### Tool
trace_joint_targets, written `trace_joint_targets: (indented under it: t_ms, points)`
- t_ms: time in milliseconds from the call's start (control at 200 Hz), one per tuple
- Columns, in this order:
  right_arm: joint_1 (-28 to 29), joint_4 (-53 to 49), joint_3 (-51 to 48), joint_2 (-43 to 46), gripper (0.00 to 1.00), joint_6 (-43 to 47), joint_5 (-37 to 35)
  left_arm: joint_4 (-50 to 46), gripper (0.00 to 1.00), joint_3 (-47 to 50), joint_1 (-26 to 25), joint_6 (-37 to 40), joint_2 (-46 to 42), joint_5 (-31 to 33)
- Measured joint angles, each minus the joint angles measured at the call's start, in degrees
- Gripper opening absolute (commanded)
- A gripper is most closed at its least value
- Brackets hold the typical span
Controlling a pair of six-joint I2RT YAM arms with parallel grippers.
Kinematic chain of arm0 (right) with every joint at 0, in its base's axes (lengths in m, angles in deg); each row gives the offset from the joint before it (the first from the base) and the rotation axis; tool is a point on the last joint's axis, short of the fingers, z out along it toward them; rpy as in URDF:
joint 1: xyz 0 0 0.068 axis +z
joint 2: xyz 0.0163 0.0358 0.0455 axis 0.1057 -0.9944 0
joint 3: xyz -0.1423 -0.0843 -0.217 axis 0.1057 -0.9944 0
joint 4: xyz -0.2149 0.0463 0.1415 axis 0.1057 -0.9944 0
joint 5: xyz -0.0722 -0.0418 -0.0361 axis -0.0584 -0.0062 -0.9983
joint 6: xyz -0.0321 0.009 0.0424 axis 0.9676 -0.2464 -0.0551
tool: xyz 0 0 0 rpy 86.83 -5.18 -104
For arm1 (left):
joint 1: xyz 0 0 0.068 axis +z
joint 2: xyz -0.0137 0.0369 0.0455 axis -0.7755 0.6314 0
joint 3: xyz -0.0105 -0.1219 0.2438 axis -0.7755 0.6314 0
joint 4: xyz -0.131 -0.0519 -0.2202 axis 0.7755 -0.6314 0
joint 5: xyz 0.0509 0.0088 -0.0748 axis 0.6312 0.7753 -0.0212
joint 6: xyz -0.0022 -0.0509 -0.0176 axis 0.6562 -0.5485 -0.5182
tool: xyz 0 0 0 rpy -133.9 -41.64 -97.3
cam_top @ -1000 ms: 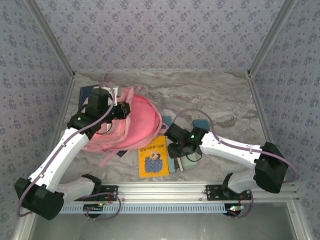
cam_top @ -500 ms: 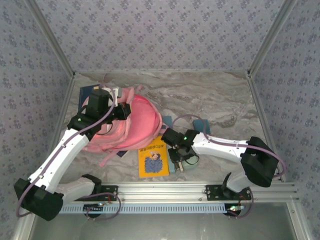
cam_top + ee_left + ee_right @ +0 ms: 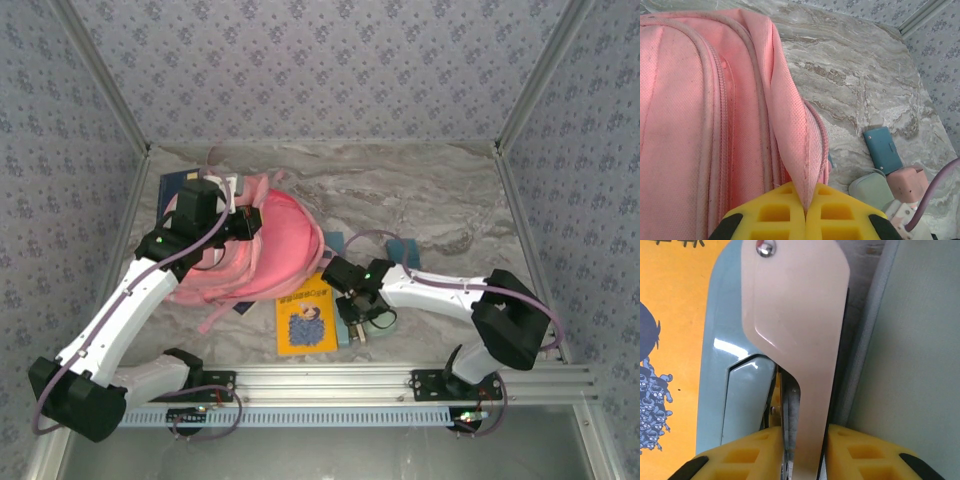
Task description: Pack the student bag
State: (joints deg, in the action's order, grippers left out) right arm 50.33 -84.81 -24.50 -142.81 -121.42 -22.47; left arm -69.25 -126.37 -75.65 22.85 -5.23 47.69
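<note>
The student bag (image 3: 275, 250), a large pink backpack, lies at the left middle of the table. My left gripper (image 3: 246, 222) is shut on a fold of its pink fabric (image 3: 790, 115), pinched between the yellow fingertips (image 3: 832, 212). My right gripper (image 3: 352, 320) is down at the right edge of a yellow book (image 3: 307, 318). In the right wrist view it (image 3: 802, 440) is part open around a stapler (image 3: 795, 330) with a pale pink top and a light blue-grey body, which lies flat between the book (image 3: 665, 340) and a mint-grey case (image 3: 925, 365).
A teal wallet (image 3: 883, 149) lies on the marble right of the bag, with the mint case (image 3: 872, 187) and a small pink item (image 3: 910, 182) near it. A dark blue book (image 3: 176, 186) sits behind the bag at the back left. Patterned walls enclose the table.
The right arm has drawn in to the left over the stapler and its jaws have partly closed around it. The left gripper has kept its hold on the bag's fabric.
</note>
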Motion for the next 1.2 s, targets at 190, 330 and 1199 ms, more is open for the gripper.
trace_joint_targets:
  t_ms: [190, 330, 1199]
  points:
    - [-0.02, 0.17, 0.02, -0.2, 0.23, 0.52, -0.02, 0.28, 0.0, 0.02, 0.0, 0.02, 0.0, -0.02]
    - [-0.04, 0.37, 0.46, -1.16, 0.15, 0.55, -0.02, 0.33, 0.0, 0.07, 0.0, 0.02, 0.0, -0.04]
    - [-15.52, 3.34, 0.63, 24.57, 0.0, 0.33, 7.72, -2.95, 0.0, -10.78, -0.02, 3.17, 5.03, -9.31]
